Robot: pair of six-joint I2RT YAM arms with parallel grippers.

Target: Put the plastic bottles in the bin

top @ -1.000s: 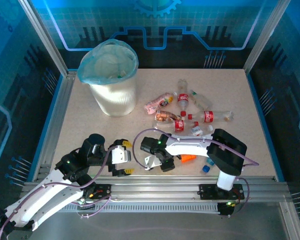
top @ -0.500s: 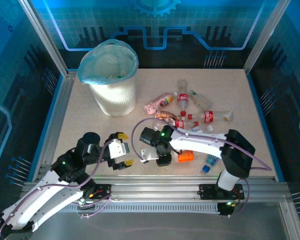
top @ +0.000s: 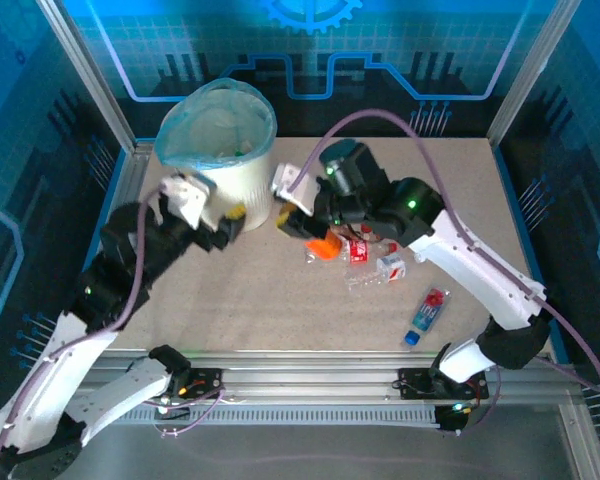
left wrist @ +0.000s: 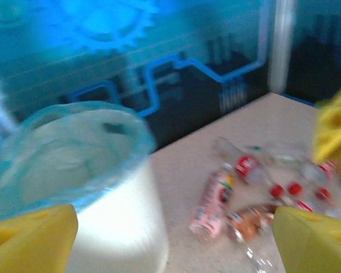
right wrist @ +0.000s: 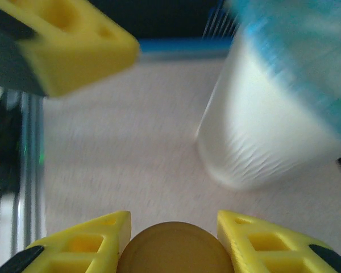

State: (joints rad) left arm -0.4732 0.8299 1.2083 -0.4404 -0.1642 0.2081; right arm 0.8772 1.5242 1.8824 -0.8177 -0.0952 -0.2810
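Note:
The bin, white and ribbed with a light-blue bag, stands at the back left. My right gripper hangs in the air just right of it, shut on an orange-labelled bottle. In the right wrist view the bottle's round end sits between the yellow fingers, facing the bin. My left gripper is raised in front of the bin, open, nothing in it. More plastic bottles lie in a loose pile mid-table, among them a pink one and a red-labelled one.
A blue-labelled bottle lies alone near the front right. A clear crushed bottle lies at the pile's near edge. The two grippers are close together beside the bin. Aluminium rails and blue walls enclose the table.
Both arms rose from the table's front and swung back toward the bin. The right gripper shut on the orange bottle and carried it up and back.

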